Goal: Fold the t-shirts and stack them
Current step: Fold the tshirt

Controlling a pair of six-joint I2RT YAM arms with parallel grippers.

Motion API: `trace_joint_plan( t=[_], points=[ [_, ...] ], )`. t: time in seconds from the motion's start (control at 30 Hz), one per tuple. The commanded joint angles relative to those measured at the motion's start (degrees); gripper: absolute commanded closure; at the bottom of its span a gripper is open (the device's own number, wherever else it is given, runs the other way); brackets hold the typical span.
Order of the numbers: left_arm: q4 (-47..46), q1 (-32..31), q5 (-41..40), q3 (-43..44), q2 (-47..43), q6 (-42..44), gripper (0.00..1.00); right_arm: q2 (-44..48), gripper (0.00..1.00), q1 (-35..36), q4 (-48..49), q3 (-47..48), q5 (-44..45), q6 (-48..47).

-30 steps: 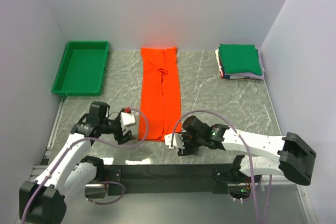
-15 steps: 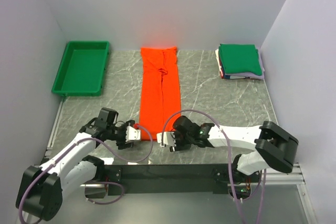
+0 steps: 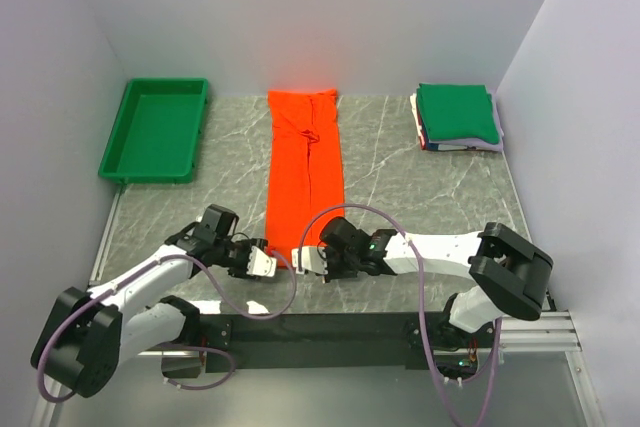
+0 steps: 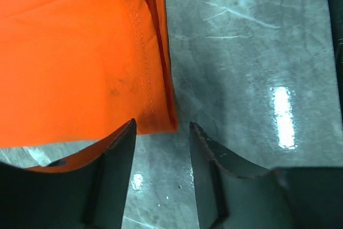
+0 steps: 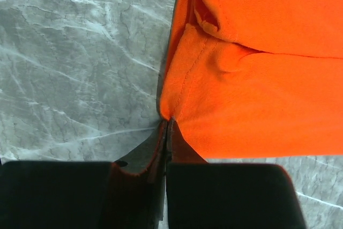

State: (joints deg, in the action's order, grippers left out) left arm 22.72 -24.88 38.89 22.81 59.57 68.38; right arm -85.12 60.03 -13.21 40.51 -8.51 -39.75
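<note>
Top external view: at 6 o'clock on the grey marble desk (image 3: 400, 182), both arms reach inward to the near hem of an orange shirt (image 3: 305, 172). The shirt is folded into a narrow strip running from 6 toward 12 o'clock.

Left wrist view: the left hand (image 4: 161, 127) is partly open, its fingers straddling one hem corner without gripping it.

Right wrist view: the right hand (image 5: 166, 124) is closed tight, pinching the other corner.

The step appears to be taking both near corners to fold the strip away toward 12 o'clock. Next, the left hand likely needs to close on its corner before both lift together.

At 10 o'clock sits a green tray (image 3: 145, 177). At 2 o'clock sits a pile of folded shirts (image 3: 456, 112), green on top. Its lower layers show only as thin edges, and from above the arms cover the hem corners.
</note>
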Motion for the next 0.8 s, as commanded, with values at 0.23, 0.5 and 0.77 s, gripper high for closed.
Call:
trace_joint_plan(
  t=[0.23,0.5,0.77],
  points=[
    [-6.20,-3.15,-4.88,0.40,5.55,2.02,0.70,1.36,1.00,0.09,-2.61,2.38,0.16,2.83],
    [-1.65,-3.24,-1.99,0.83,2.75,3.42,0.94,2.59,1.00,0.00,-5.50,4.04,-0.36,4.15],
    [11.20,-3.59,2.24,2.24,-6.03,7.73,0.99,5.58,1.00,0.00,-10.16,7.82,-3.35,9.25]
  ],
)
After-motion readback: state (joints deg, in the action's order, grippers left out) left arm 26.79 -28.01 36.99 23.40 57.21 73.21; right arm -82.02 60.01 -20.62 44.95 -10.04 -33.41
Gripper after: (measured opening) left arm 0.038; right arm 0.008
